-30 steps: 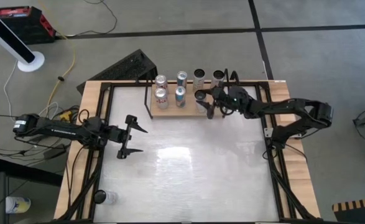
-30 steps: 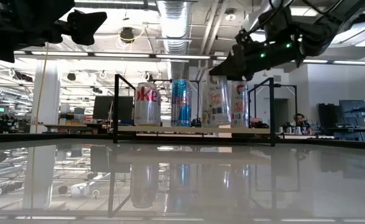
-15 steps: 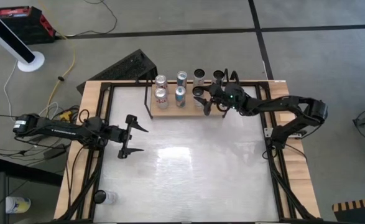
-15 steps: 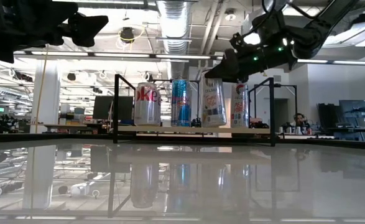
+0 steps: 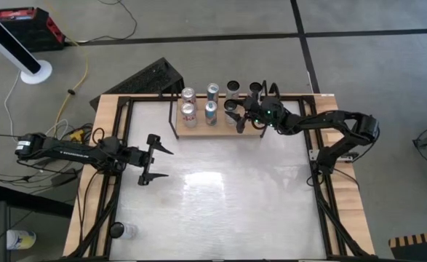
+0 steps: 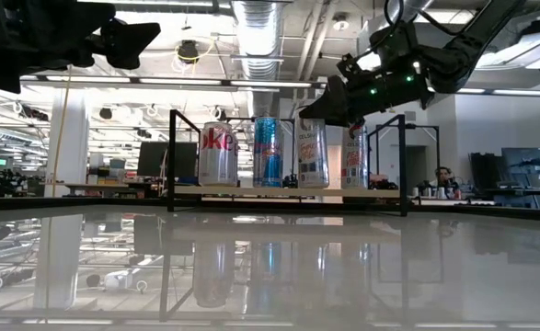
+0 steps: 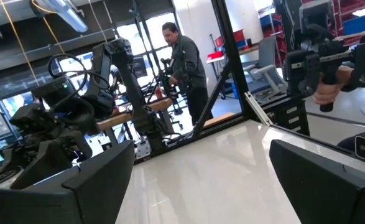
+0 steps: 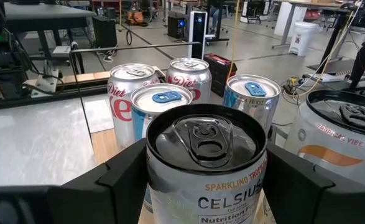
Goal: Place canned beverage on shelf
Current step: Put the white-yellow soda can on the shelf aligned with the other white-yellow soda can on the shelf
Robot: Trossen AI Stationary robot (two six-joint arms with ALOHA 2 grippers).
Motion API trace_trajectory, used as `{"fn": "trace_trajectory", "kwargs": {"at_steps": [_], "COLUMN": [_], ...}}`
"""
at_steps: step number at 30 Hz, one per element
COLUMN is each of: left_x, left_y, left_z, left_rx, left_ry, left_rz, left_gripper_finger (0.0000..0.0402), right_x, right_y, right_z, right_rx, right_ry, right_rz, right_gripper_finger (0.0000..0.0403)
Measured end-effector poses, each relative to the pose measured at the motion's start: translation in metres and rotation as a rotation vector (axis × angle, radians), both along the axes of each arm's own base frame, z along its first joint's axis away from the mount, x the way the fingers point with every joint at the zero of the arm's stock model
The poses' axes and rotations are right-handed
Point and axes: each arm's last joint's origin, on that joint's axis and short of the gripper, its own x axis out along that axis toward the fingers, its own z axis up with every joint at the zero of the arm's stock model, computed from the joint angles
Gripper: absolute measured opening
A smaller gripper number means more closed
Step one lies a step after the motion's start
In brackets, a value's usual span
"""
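Can (image 8: 206, 163) between right end effector (image 8: 201, 180) fingers

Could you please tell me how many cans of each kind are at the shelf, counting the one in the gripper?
Diet Coke cans: 2
Blue-tabbed cans: 2
Black-topped cans: 3, one of them held by the right gripper
Total: 7
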Motion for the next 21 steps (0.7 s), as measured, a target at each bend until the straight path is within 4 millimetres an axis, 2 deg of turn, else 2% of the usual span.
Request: {"fn": "trace_trajectory", "kwargs": {"at_steps": [21], "left_x": [0.0002], "left_y": [0.0000], "left_z": [-0.0007], "left_rx": [0.005], "left_ry": [0.007], "left_rz": [0.002], "left_gripper_finger": [0.0361], "right_x": [-0.0003], "right_y": [0.0007], "right_z": [-0.0024], "right_rx": [0.008], "right_ry": [0.015], "right_rz": [0.022], "right_gripper_finger": [0.0286]}}
